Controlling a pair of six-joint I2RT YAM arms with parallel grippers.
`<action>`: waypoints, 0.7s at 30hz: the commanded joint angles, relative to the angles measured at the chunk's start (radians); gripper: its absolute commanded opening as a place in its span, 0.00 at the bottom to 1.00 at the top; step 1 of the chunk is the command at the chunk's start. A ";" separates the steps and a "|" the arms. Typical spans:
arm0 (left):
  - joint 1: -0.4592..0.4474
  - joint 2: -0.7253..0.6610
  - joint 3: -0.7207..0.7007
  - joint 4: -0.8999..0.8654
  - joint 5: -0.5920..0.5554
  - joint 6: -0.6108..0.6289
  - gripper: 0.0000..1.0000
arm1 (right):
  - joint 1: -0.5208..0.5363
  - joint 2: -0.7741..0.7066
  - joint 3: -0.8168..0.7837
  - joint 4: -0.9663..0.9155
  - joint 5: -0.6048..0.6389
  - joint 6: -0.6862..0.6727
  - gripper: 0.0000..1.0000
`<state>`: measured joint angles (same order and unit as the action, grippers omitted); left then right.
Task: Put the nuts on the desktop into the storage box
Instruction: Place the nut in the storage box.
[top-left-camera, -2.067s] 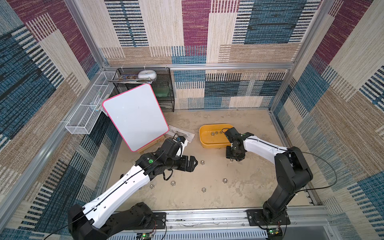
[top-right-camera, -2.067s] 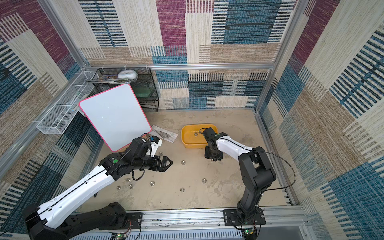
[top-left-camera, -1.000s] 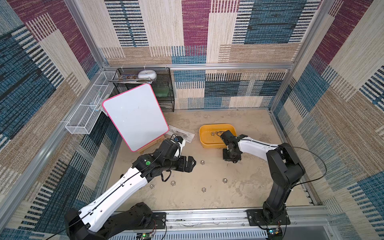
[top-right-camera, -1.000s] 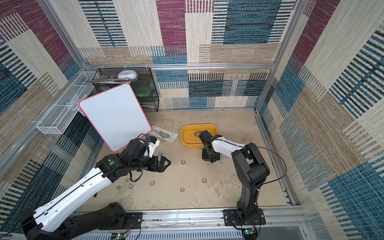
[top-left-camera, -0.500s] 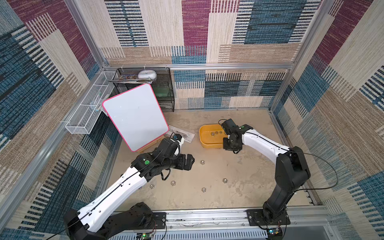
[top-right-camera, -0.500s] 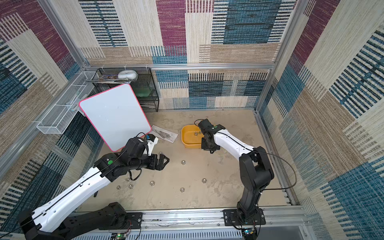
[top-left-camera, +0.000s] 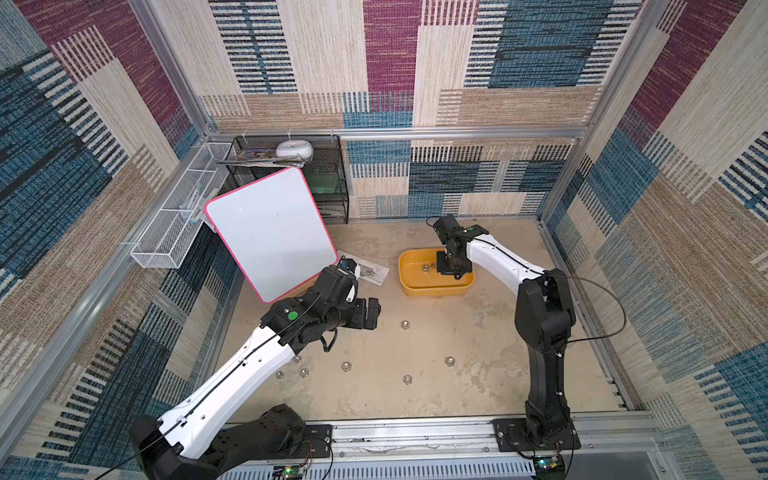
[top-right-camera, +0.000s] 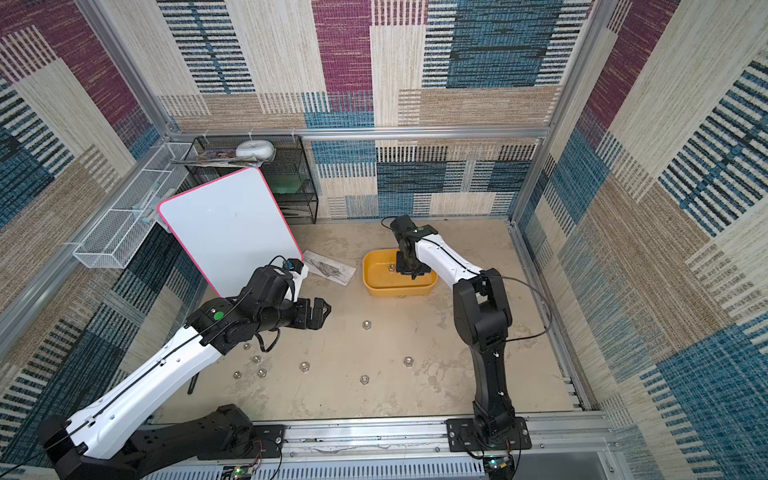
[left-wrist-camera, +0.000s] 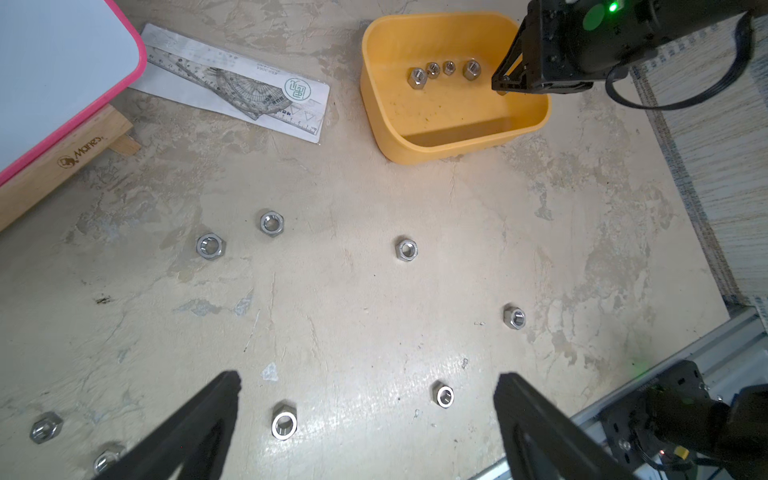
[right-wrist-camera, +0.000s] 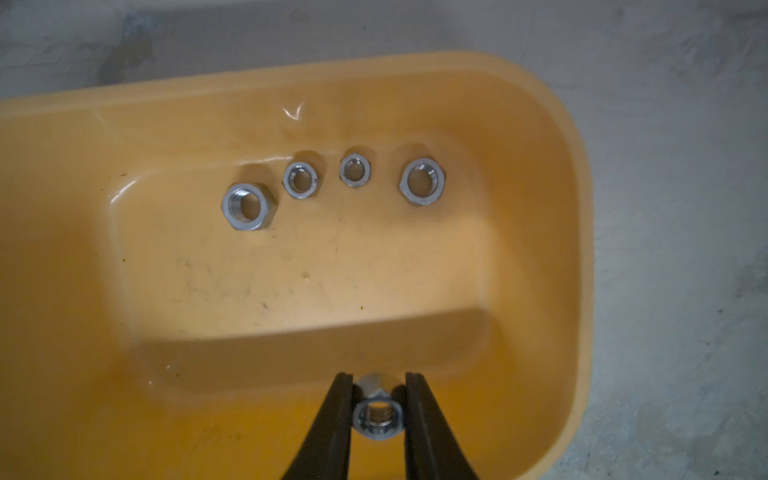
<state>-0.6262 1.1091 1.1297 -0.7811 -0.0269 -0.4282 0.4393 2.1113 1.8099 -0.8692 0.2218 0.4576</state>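
We've got right fingers pinching a nut over the storage box, left fingers spread; let's release low so it can't bounce out.

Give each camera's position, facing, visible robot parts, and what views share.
Top views: high above the front rail, facing down and backward; left arm and right arm.
Left wrist: above the desktop, facing loose nuts; left hand open.
Right wrist: facing down into the storage box; right hand gripping a nut.
Shared: all show the storage box.
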 joint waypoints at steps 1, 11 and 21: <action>0.014 0.012 0.014 -0.015 0.001 0.022 1.00 | -0.014 0.047 0.045 -0.017 -0.020 -0.026 0.25; 0.048 0.038 0.026 -0.009 0.021 0.030 1.00 | -0.039 0.185 0.157 -0.021 -0.052 -0.046 0.25; 0.063 0.028 0.021 -0.008 0.025 0.032 1.00 | -0.042 0.242 0.207 -0.033 -0.064 -0.042 0.35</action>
<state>-0.5655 1.1431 1.1484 -0.7830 -0.0174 -0.4076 0.3973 2.3505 2.0060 -0.8810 0.1589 0.4198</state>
